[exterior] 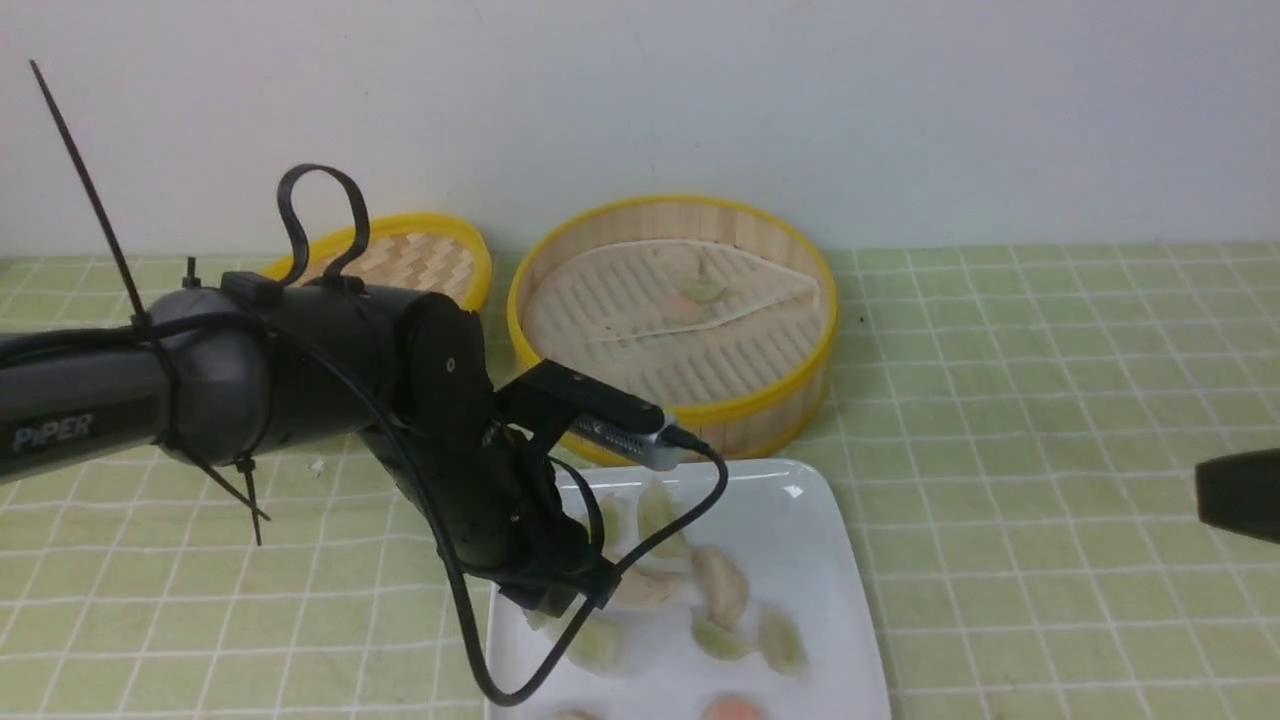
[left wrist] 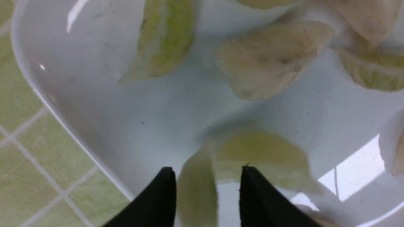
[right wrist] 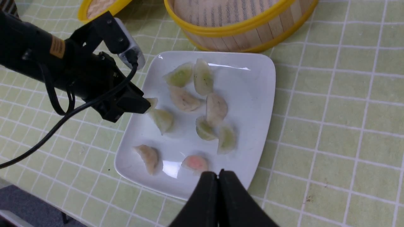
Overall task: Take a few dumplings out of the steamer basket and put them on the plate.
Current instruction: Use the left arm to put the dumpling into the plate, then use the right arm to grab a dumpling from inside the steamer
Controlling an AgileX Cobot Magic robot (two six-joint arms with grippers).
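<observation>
A pale green dumpling (left wrist: 197, 192) is sitting loosely between the parted jaws of the left end effector (left wrist: 207, 170), whose arm is angling down over the left edge of the plate (right wrist: 252, 94). Other dumplings (right wrist: 184, 100) are lying on the plate, just in front of the steamer basket (exterior: 770, 400) by the far edge of the tabletop (exterior: 1050, 350). The right end effector (right wrist: 217, 179) is hovering closed and empty over the cloth to the right of the plate.

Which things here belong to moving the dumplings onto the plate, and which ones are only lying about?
Belong to the job:
- dumplings
- steamer basket
- plate
- left end effector, open over the plate

Only lying about:
- woven lid
- green checked cloth
- right end effector, shut, holding nothing
</observation>
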